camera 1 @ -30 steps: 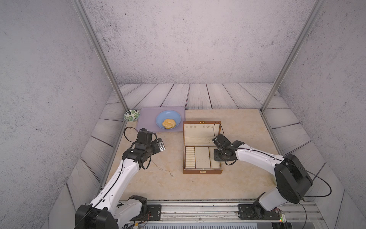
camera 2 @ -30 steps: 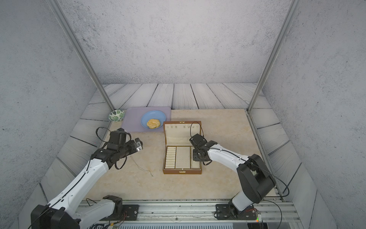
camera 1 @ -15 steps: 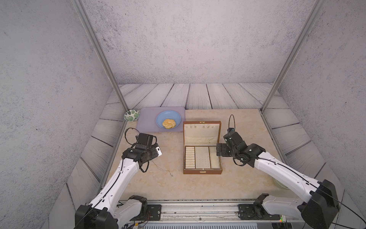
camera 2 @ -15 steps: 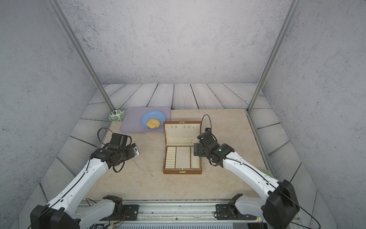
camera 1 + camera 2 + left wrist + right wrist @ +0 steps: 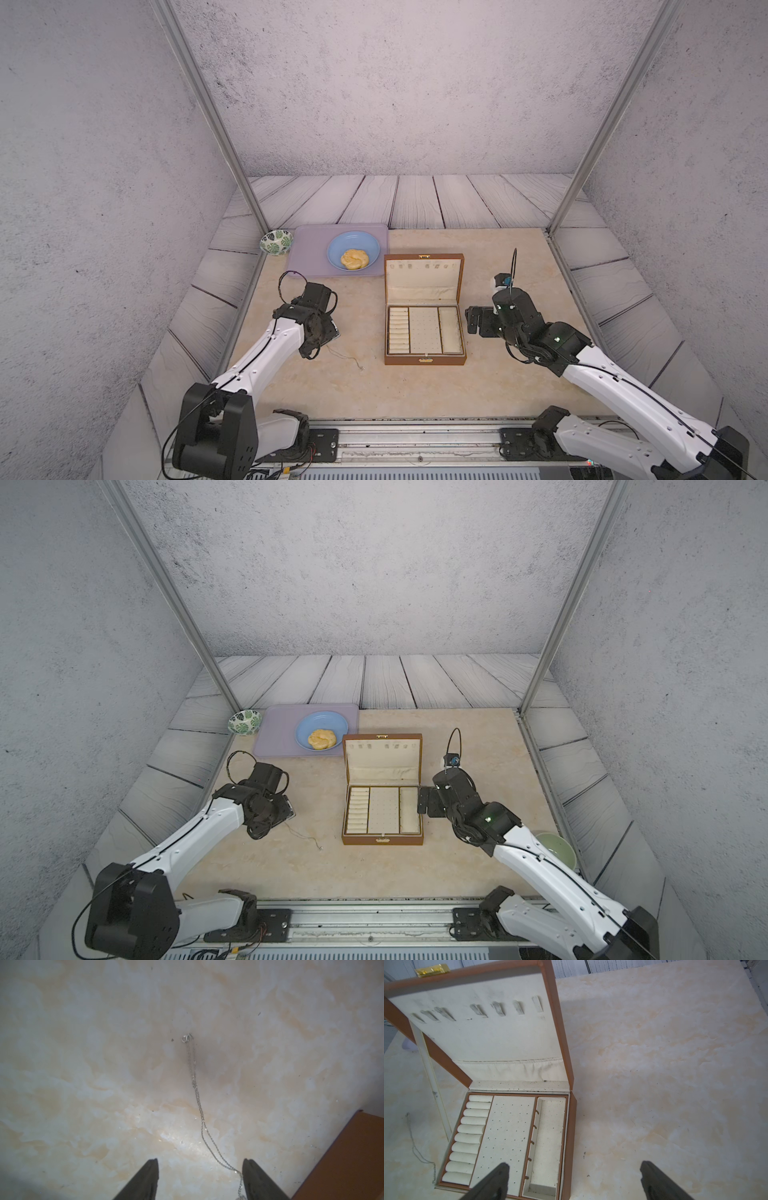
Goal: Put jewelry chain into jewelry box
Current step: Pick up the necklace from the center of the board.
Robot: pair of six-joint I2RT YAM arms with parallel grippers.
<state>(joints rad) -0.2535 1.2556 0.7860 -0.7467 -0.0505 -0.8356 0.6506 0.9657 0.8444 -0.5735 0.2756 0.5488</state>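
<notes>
1 thin silvery chain [image 5: 200, 1105], 1 brown hinged box [image 5: 424, 360], open. Left gripper [image 5: 200, 1160] and right gripper [image 5: 575, 1163]: fingers spread. Right gripper has drawn back from the box.

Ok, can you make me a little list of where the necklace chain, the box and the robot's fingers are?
jewelry chain: lying stretched out on the table, outside the box
jewelry box: lid open, compartments look empty
left fingers: open, low over the chain, which runs close by one finger
right fingers: open, holding nothing, next to the box
job so far: chain not yet in the box
</notes>
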